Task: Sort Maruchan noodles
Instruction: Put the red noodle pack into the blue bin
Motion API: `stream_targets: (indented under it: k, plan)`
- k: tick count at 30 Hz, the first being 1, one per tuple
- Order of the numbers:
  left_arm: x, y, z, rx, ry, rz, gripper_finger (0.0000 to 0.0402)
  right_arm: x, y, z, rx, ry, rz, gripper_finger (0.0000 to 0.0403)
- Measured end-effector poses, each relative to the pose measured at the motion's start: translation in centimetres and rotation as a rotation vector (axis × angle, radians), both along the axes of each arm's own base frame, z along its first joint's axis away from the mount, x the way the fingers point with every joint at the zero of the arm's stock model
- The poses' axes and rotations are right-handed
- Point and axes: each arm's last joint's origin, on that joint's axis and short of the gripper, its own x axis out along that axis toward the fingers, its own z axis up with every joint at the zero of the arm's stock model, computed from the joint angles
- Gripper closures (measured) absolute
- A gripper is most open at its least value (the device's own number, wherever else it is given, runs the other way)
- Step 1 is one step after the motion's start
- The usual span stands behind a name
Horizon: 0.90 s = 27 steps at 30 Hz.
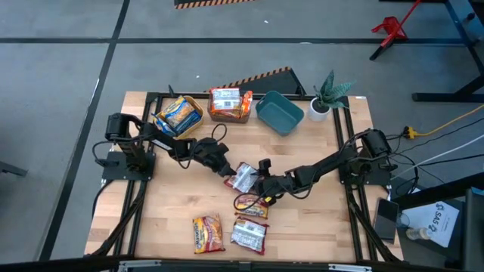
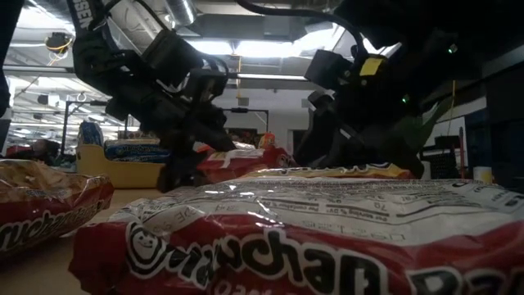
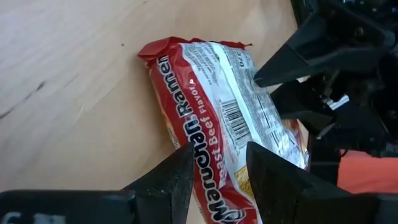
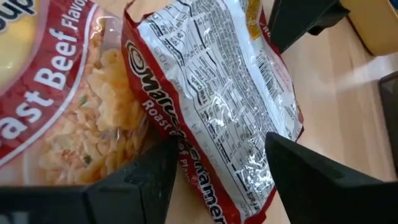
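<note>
A red-and-silver Maruchan packet (image 1: 243, 178) lies silver back up at the table's middle, between my two grippers. My left gripper (image 1: 227, 174) comes at it from the left and is part open around its end (image 3: 211, 93). My right gripper (image 1: 262, 185) comes from the right. Its fingers (image 4: 155, 174) stand apart over the packet's other end (image 4: 217, 74). One side of this packet overlaps a second red packet (image 4: 56, 93) that lies face up on the table. Two more packets (image 1: 208, 232) (image 1: 249, 234) lie flat near the front edge. My left gripper has the packet's red-edged end (image 3: 217, 149) between its two fingers, coming in on a slant from the table's left. The fingers hide the place of contact. The packet sits tilted, its other side toward the right gripper. My right gripper: I cannot tell whether its fingers touch the packet.
Along the far edge stand a yellow bin (image 1: 198, 115) with blue packets, a brown bin (image 1: 227, 118) with orange packets, and a teal bin (image 1: 280, 113). A potted plant (image 1: 327, 97) is at the far right corner. Bare wood shows at the near left and right.
</note>
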Motion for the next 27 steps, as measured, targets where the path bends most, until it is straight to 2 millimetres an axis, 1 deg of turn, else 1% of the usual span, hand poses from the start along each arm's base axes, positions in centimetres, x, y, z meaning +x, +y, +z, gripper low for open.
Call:
stream_targets:
  k: [6,11,14,17,21,23,27]
  plan:
    - [0.0,-0.3,0.0,-0.045,0.017,0.011,0.0261,0.3,-0.5,0.1,-0.002,-0.018,-0.009,0.0171]
    - [0.1,-0.3,-0.7,-0.184,0.072,0.085,0.025,0.5,-0.9,0.3,0.012,-0.038,-0.017,0.0171]
    - [0.2,-0.2,-1.7,-0.272,0.131,0.122,0.0247,0.5,-0.9,0.3,0.009,-0.035,-0.018,0.0171]
    - [0.2,-0.2,-1.8,-0.264,0.126,0.138,0.0248,0.4,-1.0,0.1,0.011,-0.011,-0.012,0.0171]
    - [0.5,-0.3,-0.8,-0.227,0.02,0.099,0.0247,0.3,-1.0,0.0,0.009,0.006,-0.01,0.0171]
    - [0.6,-0.2,-0.7,-0.191,-0.012,0.1,0.0246,0.3,-1.0,0.0,0.011,0.01,-0.008,0.0171]
    - [0.7,-0.1,-0.7,-0.195,-0.011,0.133,0.0246,0.3,-1.0,0.0,0.012,0.008,-0.01,0.0171]
